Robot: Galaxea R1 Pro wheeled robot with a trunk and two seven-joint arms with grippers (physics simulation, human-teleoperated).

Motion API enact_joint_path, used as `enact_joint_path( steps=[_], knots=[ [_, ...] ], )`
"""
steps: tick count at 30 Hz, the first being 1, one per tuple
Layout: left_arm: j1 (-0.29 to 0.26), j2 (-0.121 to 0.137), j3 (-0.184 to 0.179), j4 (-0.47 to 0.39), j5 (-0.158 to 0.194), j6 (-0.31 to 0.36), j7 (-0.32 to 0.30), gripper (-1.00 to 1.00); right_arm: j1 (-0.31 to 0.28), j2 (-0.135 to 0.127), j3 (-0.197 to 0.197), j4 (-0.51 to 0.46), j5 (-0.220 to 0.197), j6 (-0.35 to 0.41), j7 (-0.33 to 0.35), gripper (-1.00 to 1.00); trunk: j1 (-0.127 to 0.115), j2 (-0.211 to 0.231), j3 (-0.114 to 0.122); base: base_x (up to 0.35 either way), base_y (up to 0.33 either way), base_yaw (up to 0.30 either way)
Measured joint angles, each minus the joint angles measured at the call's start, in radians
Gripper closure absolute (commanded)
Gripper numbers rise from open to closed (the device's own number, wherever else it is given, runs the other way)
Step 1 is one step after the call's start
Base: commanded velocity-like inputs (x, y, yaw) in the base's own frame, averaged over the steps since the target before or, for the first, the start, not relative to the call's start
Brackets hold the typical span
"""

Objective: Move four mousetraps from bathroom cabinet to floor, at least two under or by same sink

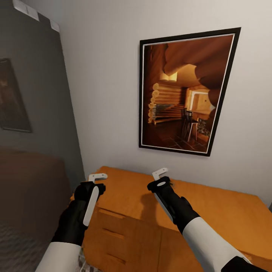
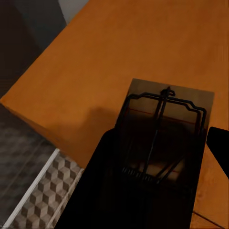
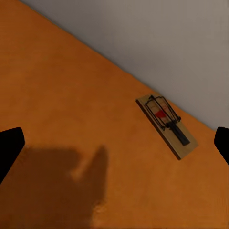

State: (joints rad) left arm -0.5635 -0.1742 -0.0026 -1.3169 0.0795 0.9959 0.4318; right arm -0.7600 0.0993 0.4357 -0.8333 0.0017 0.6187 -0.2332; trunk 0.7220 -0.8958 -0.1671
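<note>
Both arms hang over the cabinet (image 1: pixel 211 211). Left claw (image 1: pixel 97 180) sits at the cabinet's left front corner, clamped on a mousetrap (image 2: pixel 164 131); left wrist view shows the board pinched between dark fingers, wire frame facing up, cabinet top behind it.

Right claw (image 1: pixel 161 176) hovers above the cabinet's top, jaws apart, nothing in them. A second mousetrap (image 3: pixel 166 125) lies flat on the cabinet top, near its back edge by the wall.

Tiled floor (image 2: pixel 45 191) shows below the cabinet's corner.

Risks, as judged:
- Thin board held by its end; a swing off the cabinet could twist it loose.
- Second trap near the wall: a shallow reach may push it against the wall instead of gripping.
- Sink not located from here.
</note>
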Motion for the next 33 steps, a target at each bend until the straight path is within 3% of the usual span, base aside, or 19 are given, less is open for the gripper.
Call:
enact_joint_path(
  steps=[15, 25, 33],
  knots=[
    [0.000, 0.000, 0.000, 0.005, 0.000, -0.001, 0.002, 1.00, 0.000, 0.000, 0.001, 0.000, 0.000, 0.004, 0.000, -1.00, 0.000, 0.000, 0.000, 0.000, -0.264, 0.054],
    [0.000, 0.000, 0.000, 0.005, 0.001, -0.001, 0.001, 1.00, 0.000, -0.001, 0.002, 0.000, 0.000, 0.004, 0.000, -1.00, 0.000, 0.000, 0.000, 0.000, -0.053, 0.000],
    [0.000, 0.000, 0.000, 0.005, 0.000, -0.002, 0.001, 1.00, 0.000, 0.001, 0.002, 0.000, 0.000, 0.004, 0.000, -1.00, 0.000, 0.000, 0.000, 0.000, -0.266, 0.000]
  ],
)
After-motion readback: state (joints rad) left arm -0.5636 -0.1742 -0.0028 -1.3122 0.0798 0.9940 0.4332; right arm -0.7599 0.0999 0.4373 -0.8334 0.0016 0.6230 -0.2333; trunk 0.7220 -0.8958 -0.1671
